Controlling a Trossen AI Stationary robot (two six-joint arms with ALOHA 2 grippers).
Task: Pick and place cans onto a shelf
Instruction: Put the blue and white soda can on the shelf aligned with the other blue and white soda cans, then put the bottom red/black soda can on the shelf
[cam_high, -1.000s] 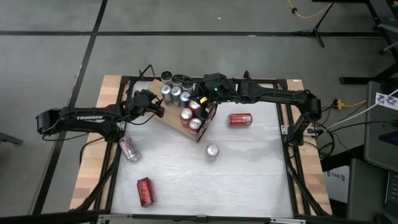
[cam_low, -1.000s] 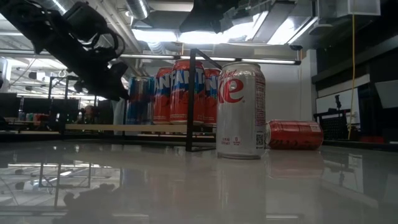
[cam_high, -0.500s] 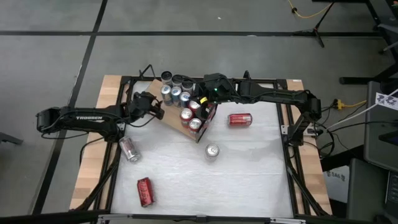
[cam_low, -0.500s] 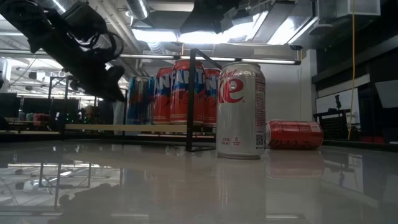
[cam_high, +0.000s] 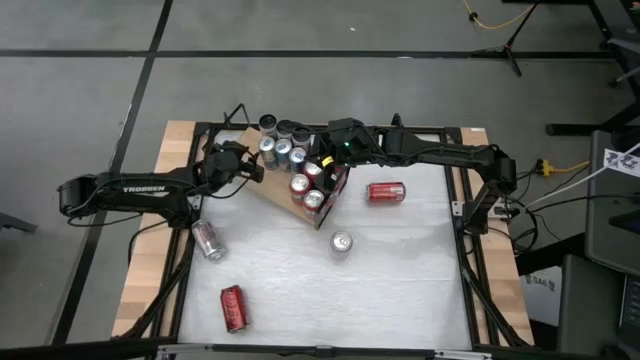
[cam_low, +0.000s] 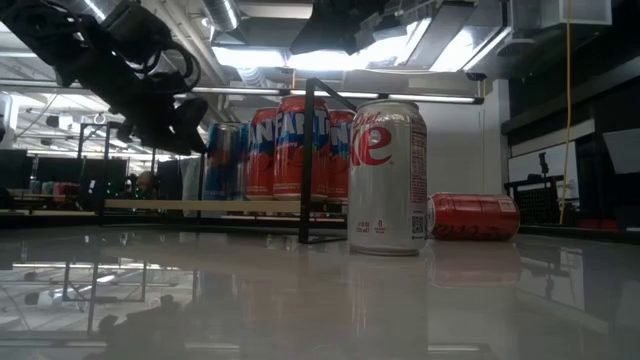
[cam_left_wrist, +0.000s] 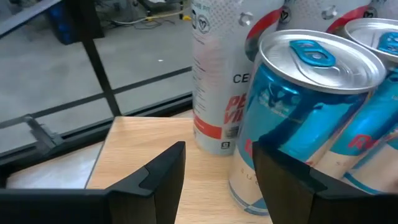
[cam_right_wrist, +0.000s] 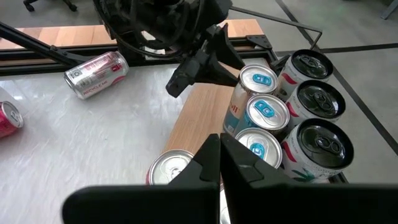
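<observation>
Several cans (cam_high: 290, 160) stand upright in a tight cluster on the shelf (cam_high: 268, 192), the light wooden board that lies at an angle near the far edge of the table (cam_high: 400, 280), with its thin black frame (cam_low: 305, 160) at the right end. I count blue-and-silver ones on the left of the cluster, red ones on the right, and dark-topped ones at the far side.

My left claw (cam_high: 252, 170) hovers just above the left end of the shelf, its fingers (cam_left_wrist: 163, 177) apart and holding nothing, pointed at the nearest blue-and-silver can (cam_left_wrist: 298, 118) with a slim white can (cam_left_wrist: 217, 74) just beyond it. My right claw (cam_high: 327, 168) sits over the right side of the cluster with its fingers (cam_right_wrist: 214, 163) pressed together, gripping nothing.

Four more cans are off the shelf. A silver can (cam_high: 341, 243) stands upright in the middle of the table, near side of the shelf. A red can (cam_high: 385, 192) lies on its side to the right of the shelf. Another silver can (cam_high: 208, 240) lies on its side at the left edge, and a red one (cam_high: 232, 307) lies at the near left.
</observation>
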